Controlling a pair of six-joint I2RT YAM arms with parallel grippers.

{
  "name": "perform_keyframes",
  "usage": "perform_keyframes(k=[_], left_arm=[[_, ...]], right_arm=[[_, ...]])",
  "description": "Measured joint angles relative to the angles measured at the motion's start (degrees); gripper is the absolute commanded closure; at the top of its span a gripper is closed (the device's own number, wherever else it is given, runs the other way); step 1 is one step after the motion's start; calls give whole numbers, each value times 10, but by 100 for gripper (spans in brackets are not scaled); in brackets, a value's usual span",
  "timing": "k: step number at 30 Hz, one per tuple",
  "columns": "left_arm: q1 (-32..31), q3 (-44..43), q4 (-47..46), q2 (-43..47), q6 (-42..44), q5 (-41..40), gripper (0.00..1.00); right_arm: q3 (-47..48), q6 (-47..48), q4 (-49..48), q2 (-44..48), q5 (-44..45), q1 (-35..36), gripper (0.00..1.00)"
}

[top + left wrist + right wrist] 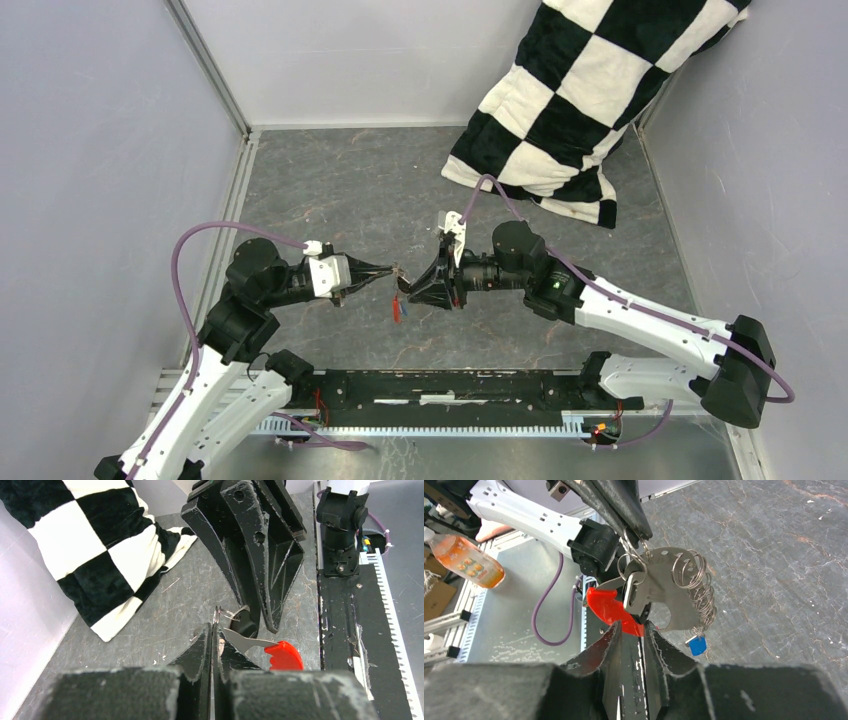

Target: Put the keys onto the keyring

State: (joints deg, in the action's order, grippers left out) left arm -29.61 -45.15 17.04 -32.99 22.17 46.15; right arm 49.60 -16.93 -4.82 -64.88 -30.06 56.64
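L pincer (212, 629) clamped shut on keyring (630, 562) wire, holding it up off desk (774, 555) for threading. On it: black key (636, 597) beside red tag (606, 605), blue key (696, 645) dangling past tag. R pincer (631, 630) barely parted under tag; can't tell if gripping black key.

You have both grippers meeting over the middle of the table (340, 190): the left gripper (392, 270) on the left, the right gripper (404, 290) on the right, and the keyring (694, 590) between their tips. Its tag (606, 605) sits at the right gripper's fingertips, and one key (696, 645) hangs at the end of the chain of rings. The cushion (590, 90) lies in the far right corner.
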Motion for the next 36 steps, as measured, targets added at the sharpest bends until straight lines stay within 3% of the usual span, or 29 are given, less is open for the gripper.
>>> perform_keyframes(k=[7, 11, 21, 26, 36], left_arm=[[0, 0, 0, 0, 0, 1, 98], [0, 0, 2, 1, 0, 7, 98], [0, -8, 4, 1, 0, 44, 98], [0, -15, 3, 1, -1, 57, 98], [0, -18, 3, 1, -1, 68, 98]], right_arm=[[55, 38, 59, -4, -8, 0, 41], [120, 87, 98, -3, 5, -6, 36], [148, 188, 87, -3, -40, -17, 44], [148, 205, 68, -16, -73, -17, 55], [144, 209, 51, -27, -101, -17, 59]])
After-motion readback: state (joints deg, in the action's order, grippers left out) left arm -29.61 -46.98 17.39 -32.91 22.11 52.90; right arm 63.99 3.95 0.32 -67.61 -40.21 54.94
